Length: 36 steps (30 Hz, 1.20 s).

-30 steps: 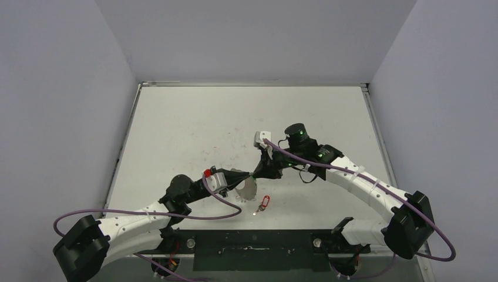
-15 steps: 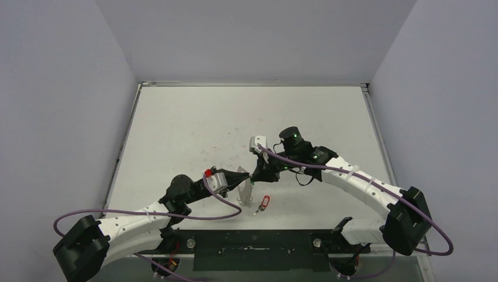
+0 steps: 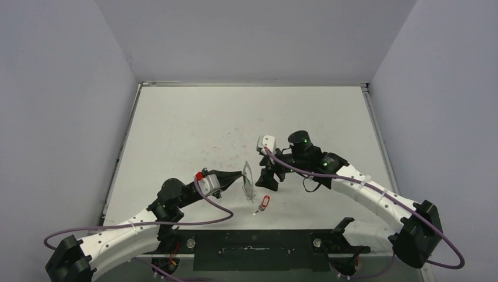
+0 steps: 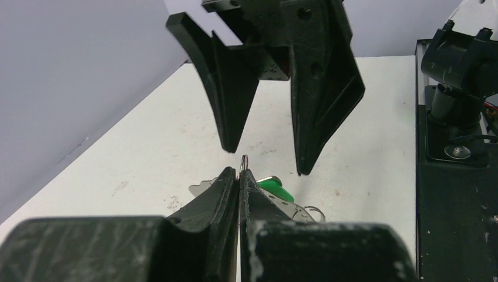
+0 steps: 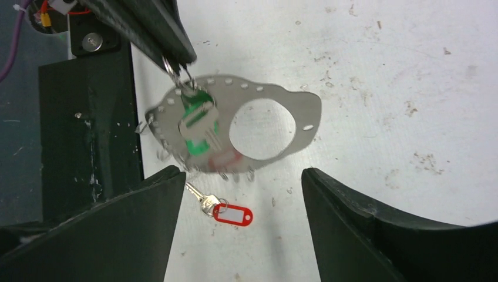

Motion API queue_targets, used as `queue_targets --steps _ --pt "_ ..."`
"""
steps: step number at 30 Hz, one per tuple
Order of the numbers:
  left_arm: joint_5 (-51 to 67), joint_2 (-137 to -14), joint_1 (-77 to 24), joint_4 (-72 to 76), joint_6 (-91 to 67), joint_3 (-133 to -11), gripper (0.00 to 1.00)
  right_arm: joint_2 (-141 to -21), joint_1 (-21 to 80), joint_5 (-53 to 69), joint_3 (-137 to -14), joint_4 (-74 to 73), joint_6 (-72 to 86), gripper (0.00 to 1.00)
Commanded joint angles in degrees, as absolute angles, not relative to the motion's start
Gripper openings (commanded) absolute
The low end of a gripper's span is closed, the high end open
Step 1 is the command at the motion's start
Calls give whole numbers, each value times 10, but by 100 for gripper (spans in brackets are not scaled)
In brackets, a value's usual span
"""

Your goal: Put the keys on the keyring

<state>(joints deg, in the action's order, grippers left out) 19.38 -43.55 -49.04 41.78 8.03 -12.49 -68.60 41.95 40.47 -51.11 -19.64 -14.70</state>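
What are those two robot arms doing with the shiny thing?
The left gripper is shut on a small keyring, holding it up. A shiny metal plate and the green-tagged key dangle from it. The right gripper is open right beside them, holding nothing. The red-tagged key lies on the table, not on the ring yet.

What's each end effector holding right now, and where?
Left end effector pinches the keyring by its top wire loop; right end effector open, empty.
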Motion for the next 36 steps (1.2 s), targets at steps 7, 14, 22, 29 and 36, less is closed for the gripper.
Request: queue_targets --steps 7,14,22,29,36 --pt "68 -259 -491 63 136 -216 0 -608 405 323 -462 -91 -92 85" --pt "32 -359 -492 -17 146 -266 0 -566 400 264 -393 18 -2 100" --pt "79 -580 -493 192 124 -274 0 -500 395 109 -319 58 117 100" --pt "72 -705 -492 291 94 -304 19 -458 391 30 -297 13 168 100" --pt "-60 -668 -490 320 -16 -280 74 -463 388 7 -301 -46 209 100"
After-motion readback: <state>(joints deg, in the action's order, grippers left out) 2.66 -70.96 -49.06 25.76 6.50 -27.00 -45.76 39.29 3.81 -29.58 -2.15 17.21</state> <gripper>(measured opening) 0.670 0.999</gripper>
